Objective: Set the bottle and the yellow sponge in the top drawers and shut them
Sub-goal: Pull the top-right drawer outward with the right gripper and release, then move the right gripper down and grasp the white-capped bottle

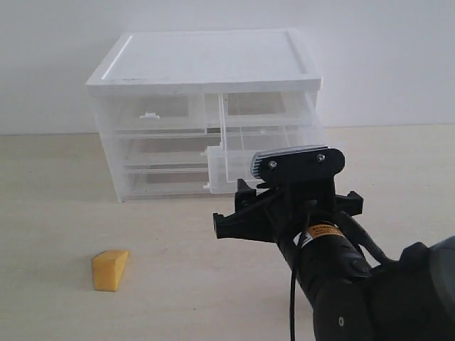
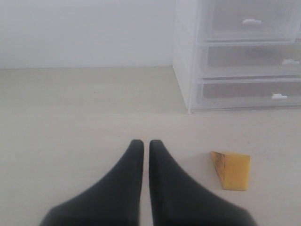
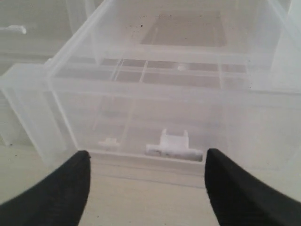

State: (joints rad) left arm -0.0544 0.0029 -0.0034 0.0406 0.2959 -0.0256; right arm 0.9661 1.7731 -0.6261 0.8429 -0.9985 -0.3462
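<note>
Sponge (image 1: 110, 269) lies on the table (image 1: 64, 206), at about 7 o'clock from the cabinet (image 1: 206, 71) in the exterior view and well apart from it. The left claw (image 2: 146, 146) is well away from it, fingers pressed together and holding nothing. The right top drawer (image 1: 270, 153), at 3 o'clock of the shut left top drawer (image 1: 153, 114), stands pulled out. The right claw (image 3: 146, 154) is spread wide just before that drawer's white handle (image 3: 171, 143), at 5 o'clock of the cabinet.
</note>
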